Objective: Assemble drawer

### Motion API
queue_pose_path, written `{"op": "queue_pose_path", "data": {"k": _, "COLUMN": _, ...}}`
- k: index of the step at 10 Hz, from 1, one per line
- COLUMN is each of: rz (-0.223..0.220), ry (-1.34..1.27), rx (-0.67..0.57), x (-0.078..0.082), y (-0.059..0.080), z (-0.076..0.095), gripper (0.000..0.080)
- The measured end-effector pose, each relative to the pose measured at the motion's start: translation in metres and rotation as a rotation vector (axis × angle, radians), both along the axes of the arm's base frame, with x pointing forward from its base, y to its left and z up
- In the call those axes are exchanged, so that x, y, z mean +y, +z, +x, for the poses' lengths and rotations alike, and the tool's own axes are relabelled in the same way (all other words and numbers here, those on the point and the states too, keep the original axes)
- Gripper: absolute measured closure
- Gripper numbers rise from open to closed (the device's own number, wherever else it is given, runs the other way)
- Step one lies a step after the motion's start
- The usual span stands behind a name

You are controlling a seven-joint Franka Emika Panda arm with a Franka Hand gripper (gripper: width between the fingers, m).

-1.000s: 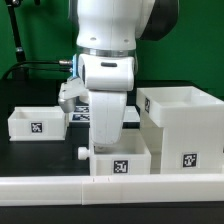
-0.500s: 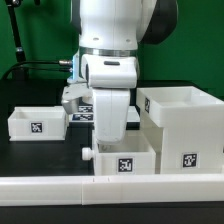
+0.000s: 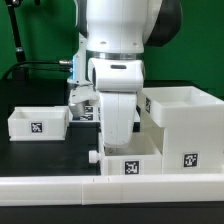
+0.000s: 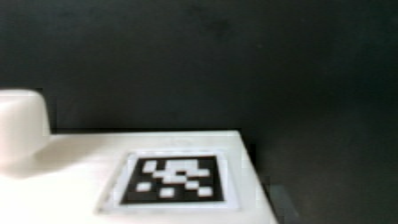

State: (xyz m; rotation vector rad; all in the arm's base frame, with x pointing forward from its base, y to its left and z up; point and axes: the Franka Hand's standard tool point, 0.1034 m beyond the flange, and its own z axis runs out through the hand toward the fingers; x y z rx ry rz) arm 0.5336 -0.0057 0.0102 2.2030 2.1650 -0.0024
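Exterior camera sits low at the edge of the desk (image 3: 40,150), facing the arm (image 3: 118,40) head-on; wrist camera stares down, very near, onto a tagged white surface (image 4: 71,170).

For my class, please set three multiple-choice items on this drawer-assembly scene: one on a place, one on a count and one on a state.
1. In the exterior view, where does the box housing stand?
A. at that view's left
B. at that view's right
C. in the middle

2. How many small trays show in the exterior view?
A. one
B. two
C. three

3. The tray under the arm is:
A. inside the housing
B. stacked on another tray
C. on the table, outside the housing

Answers:
1 B: it stands at that view's right, beside the arm.
2 B: one is under the arm, and the other tray is at that view's left.
3 C: it sits on the black table with its knob showing.
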Motion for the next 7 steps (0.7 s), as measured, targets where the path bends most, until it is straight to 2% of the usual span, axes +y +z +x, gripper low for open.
{"op": "queue_pose_path", "data": {"k": 7, "rz": -0.011, "ry": 0.021, "rx": -0.024, "x": -0.0017, "y": 0.0004, "z": 0.0013, "gripper": 0.0757}}
